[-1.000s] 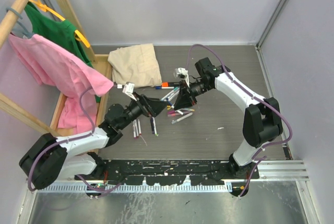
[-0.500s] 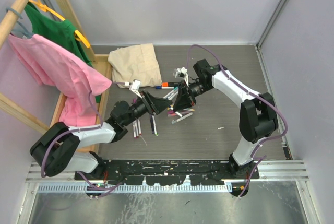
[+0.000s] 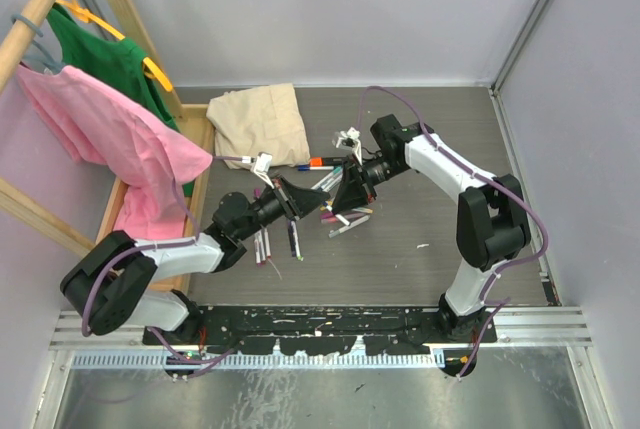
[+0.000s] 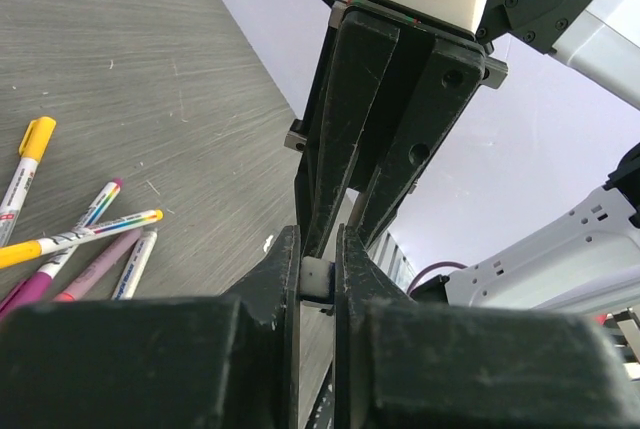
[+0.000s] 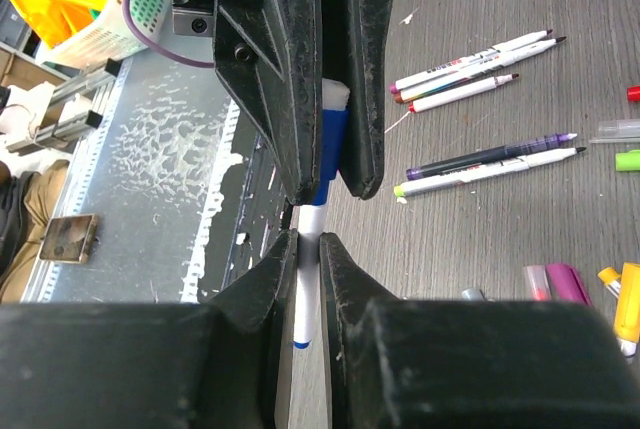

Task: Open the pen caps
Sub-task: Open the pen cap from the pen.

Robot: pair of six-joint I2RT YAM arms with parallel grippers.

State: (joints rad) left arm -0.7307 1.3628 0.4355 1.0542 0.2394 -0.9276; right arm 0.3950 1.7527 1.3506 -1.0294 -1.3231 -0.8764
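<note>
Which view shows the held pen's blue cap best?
Right wrist view: the blue cap shows clearly inside the left hand. Left wrist view gives only a pale sliver; in the top view it is hidden.

- Left arm (image 3: 190, 249): reached further across the desk (image 3: 420, 129) toward the right arm (image 3: 450, 169); its elbow has drawn in from the near-left corner.
- Left fingers (image 5: 285, 79): formerly spread wide, now closed on the blue cap (image 5: 332, 144) of the pen (image 5: 305, 279).
- Right arm: elbow shifted slightly left.
</note>
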